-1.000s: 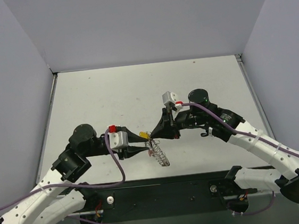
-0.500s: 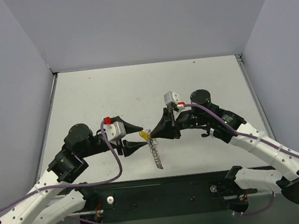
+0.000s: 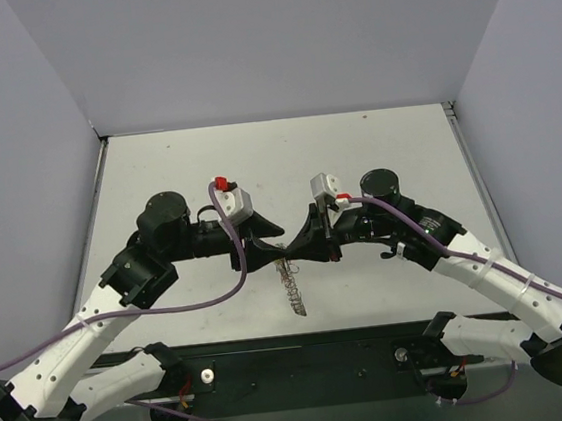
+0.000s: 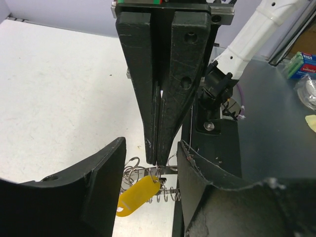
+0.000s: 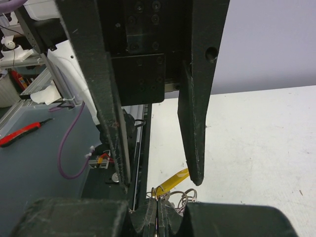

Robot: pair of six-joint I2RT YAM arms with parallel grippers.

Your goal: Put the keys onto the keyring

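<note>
The right pincer [image 4: 157, 160] is pressed together on the top of the keyring [image 3: 292, 292], a floppy silvery coil of wire that hangs from its tips above the near-middle of the table [image 3: 375, 150]. The left pincer [image 3: 271, 253] is spread, one finger on each side of the right pincer's tips, and grips nothing that I can see. A yellow key [image 4: 138, 195] dangles at the top of the coil, just below the pinch point. It looks to be on the wire, though the left wrist view does not show the loop through its head clearly. No other keys can be made out.

The step in hand seems to be seating that key. To do it well, the right pincer should hold firm while the left closes on the plastic head alone — not on the wire. Then slide the key along the coil in small moves, away from the pinch. The coil is springy and may twist or slip out if tugged sideways.
</note>
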